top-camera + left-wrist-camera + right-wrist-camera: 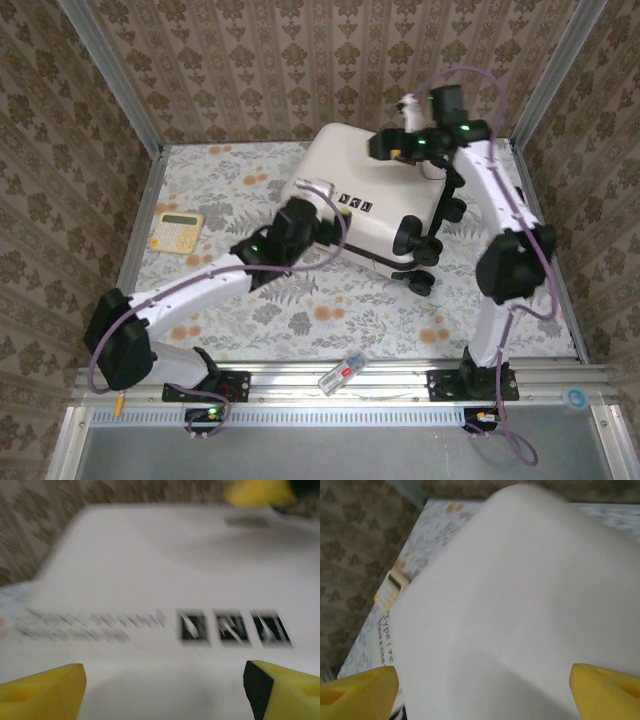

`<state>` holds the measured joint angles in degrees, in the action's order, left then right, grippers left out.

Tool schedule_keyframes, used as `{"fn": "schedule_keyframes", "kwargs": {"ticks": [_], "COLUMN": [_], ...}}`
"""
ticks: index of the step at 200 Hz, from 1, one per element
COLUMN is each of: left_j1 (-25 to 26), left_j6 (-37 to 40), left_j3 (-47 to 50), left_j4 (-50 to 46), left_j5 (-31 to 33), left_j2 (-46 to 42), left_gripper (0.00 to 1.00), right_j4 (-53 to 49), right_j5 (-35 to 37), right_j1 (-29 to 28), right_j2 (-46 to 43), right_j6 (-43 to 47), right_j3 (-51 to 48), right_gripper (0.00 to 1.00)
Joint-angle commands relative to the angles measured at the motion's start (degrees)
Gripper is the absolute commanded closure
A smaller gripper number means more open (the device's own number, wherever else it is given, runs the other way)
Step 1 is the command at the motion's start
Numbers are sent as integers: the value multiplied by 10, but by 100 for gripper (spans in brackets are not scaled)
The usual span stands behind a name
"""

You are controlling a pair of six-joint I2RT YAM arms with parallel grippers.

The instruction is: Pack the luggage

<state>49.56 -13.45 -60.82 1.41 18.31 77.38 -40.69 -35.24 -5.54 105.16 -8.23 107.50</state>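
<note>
Your floral-cloth tabletop (330, 310) sits between damask-papered walls (250, 60). Smooth white luggage (350, 200) lies near its far edge; left gripper (164, 680) and right gripper (485, 680) gape wide, empty.

Blur smeared the left wrist view, so the print (90, 625) on the luggage (165, 560) was unreadable. The bottom edge cut off the left gripper (164, 690) at 5 and 7 o'clock, and the right gripper (484, 692) likewise. From above, a clear item (342, 372) at 6 o'clock was too small to identify.
</note>
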Motion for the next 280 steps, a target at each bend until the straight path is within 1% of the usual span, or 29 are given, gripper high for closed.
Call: {"fn": "schedule_keyframes", "kwargs": {"ticks": [1,21,27,38,42,51,65,74,83,95,110,128,147,160,183,223,231,234,243,261,280], "left_j1": [-83,-166,-189,-229,-253,-283,-320,-339,-353,-366,-373,-377,-374,-371,-361,-342,-337,-336,-331,-320,-309], "left_j6": [-7,-27,-32,-40,-47,-59,-72,-83,-93,-111,-130,-149,-177,-197,-217,-249,-253,-255,-263,-316,-355], "left_j3": [-63,-123,-141,-163,-171,-185,-202,-220,-238,-258,-277,-298,-310,-317,-326,-334,-333,-331,-320,-255,-171], "left_j4": [-77,-142,-155,-155,-157,-153,-135,-131,-123,-117,-107,-112,-88,-72,-57,-22,-17,-15,1,92,173], "left_j5": [-92,-182,-219,-306,-328,-370,-442,-482,-506,-528,-534,-515,-526,-541,-542,-548,-548,-562,-566,-567,-555], "left_j2": [-10,31,49,84,97,125,171,204,234,271,306,339,370,390,417,444,446,446,444,426,393], "left_gripper": [14,14,14,14,15,15,15,15,16,17,18,18,18,19,20,21,21,21,23,24,26], "right_j4": [88,123,126,123,124,138,187,235,277,316,372,409,459,499,587,650,657,658,658,655,642], "right_j5": [2,15,18,27,30,33,16,-14,-37,-44,-40,-39,-63,-82,-109,-135,-142,-146,-156,-168,-175], "right_j1": [32,71,80,97,104,119,152,173,192,208,222,233,237,240,246,244,240,238,230,196,140], "right_j2": [-116,-190,-206,-230,-238,-250,-285,-292,-294,-291,-288,-278,-258,-220,-175,-123,-114,-110,-98,-63,-24], "right_j6": [-62,-78,-79,-83,-85,-99,-136,-169,-198,-225,-262,-287,-308,-325,-359,-383,-387,-387,-387,-386,-381], "right_j3": [-109,-213,-236,-274,-285,-322,-387,-428,-462,-493,-527,-544,-553,-557,-568,-564,-561,-559,-551,-524,-488], "right_gripper": [6,2,1,1,0,0,0,0,0,0,0,0,0,0,0,0,0,0,0,0,0]}}
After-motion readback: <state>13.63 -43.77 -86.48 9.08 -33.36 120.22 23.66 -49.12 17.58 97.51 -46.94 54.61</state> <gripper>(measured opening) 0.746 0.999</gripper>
